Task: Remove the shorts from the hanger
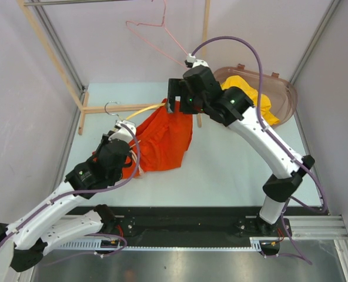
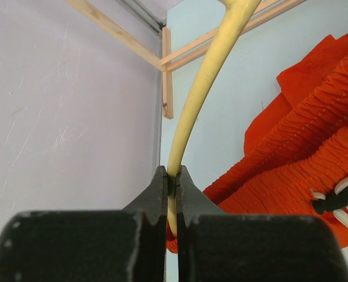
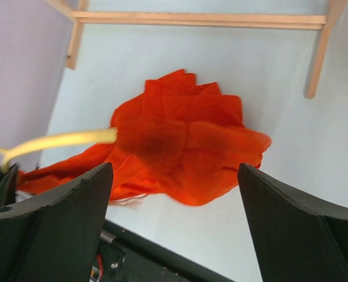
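Left gripper (image 2: 173, 183) clamped shut on the yellow hanger (image 2: 198, 97), whose bar arcs away over the table (image 1: 221, 170). Orange-red shorts (image 1: 162, 141): crumpled, hanging from the hanger left of the table's centre, gathered elastic waist and pale drawstring (image 2: 344, 197) at the near-left end, long axis running diagonally toward the far right; the hanger's tip seemingly tucked under the cloth. Right gripper (image 3: 174, 170) above them, jaws wide apart, holding nothing. Yellow shorts (image 1: 267, 110) bunched in a brown tub (image 1: 287, 97) at the far right corner

No words, numbers, labels or signs can be read anywhere here. Nothing has writing on it that shows clearly.
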Tool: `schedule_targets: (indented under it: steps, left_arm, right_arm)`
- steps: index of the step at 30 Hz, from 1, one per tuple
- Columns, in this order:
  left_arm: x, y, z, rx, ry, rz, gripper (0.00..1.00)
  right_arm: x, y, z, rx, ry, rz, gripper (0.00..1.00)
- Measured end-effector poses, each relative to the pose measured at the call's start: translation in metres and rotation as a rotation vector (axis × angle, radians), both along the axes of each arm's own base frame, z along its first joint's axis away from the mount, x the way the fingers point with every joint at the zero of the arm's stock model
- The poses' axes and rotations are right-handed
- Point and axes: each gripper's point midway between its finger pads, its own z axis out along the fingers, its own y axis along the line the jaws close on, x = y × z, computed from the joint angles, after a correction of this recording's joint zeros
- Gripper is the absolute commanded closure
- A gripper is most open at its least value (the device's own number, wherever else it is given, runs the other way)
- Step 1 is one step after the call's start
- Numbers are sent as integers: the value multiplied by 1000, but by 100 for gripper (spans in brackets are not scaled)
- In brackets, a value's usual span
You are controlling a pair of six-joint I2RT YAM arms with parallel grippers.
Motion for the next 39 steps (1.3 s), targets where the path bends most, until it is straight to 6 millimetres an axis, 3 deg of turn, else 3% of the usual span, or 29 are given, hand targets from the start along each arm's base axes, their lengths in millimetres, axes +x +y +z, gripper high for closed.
schedule_targets:
  steps: [7, 15, 23, 28, 39]
  left_arm:
    - [-4, 6, 0, -2, -22, -3, 100]
    - [-5, 6, -5, 4, -10, -12, 100]
    - [-7, 7, -5, -3, -12, -18, 100]
    - [-7, 5, -6, -11, -9, -30, 100]
    - [-9, 6, -8, -20, -2, -35, 100]
  right_arm:
    - [18, 9, -25, -96, -15, -45, 17]
    - [5, 25, -17, -133, -87, -5, 15]
    - [10, 29, -1, -94, -133, -22, 31]
    - [15, 28, 2, -68, -139, -43, 36]
    - [15, 28, -6, -74, -116, -57, 37]
